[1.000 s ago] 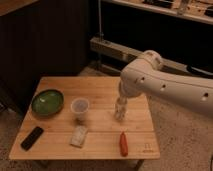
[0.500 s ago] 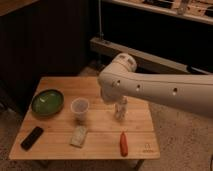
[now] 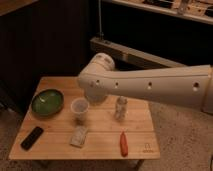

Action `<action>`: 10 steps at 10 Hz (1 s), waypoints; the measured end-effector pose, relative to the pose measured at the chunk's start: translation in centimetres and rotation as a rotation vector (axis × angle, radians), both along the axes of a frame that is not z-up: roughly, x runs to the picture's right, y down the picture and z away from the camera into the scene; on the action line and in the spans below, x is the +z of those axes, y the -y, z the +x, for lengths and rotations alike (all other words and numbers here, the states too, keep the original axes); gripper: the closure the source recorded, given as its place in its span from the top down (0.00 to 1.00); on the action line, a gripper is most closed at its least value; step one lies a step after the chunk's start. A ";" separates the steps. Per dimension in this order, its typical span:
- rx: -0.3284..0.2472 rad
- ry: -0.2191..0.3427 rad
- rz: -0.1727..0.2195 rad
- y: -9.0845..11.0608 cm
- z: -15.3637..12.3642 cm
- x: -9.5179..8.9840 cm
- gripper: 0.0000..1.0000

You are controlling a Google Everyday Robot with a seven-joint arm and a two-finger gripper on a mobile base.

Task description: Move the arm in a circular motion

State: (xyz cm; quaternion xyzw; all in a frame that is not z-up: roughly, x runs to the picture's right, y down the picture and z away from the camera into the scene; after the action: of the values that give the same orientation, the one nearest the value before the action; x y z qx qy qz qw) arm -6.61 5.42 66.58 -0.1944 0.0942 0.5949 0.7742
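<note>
The arm (image 3: 150,85) is a thick cream-white tube with small dark screw holes. It reaches in from the right edge across the wooden table (image 3: 60,150). Its rounded joint (image 3: 100,67) hangs over the table's back middle, and a short segment (image 3: 95,95) drops from it toward the tabletop, just behind a clear cup (image 3: 79,109). The gripper is hidden behind this end of the arm.
On the table are a green bowl (image 3: 47,101) at the left, a black flat device (image 3: 31,137) at the front left, a white packet (image 3: 79,136), a red-orange stick-shaped item (image 3: 123,143) and a small pale bottle (image 3: 120,107). A dark wall and a ledge (image 3: 130,52) stand behind.
The arm's rounded joint has swung to the left across the table and now hangs lower and closer to the cup. The table items have not moved.
</note>
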 end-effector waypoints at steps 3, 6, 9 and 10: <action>-0.060 0.029 -0.017 -0.9 -2.4 0.3 0.00; -0.065 0.033 -0.015 0.4 -3.9 1.5 0.00; -0.091 0.048 -0.012 3.2 -4.3 4.8 0.00; -0.101 0.049 -0.009 3.9 -4.6 5.8 0.00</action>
State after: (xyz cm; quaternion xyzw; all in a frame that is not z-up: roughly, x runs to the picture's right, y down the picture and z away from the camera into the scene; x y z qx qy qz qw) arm -11.25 1.50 72.33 -0.2073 0.0877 0.5497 0.8045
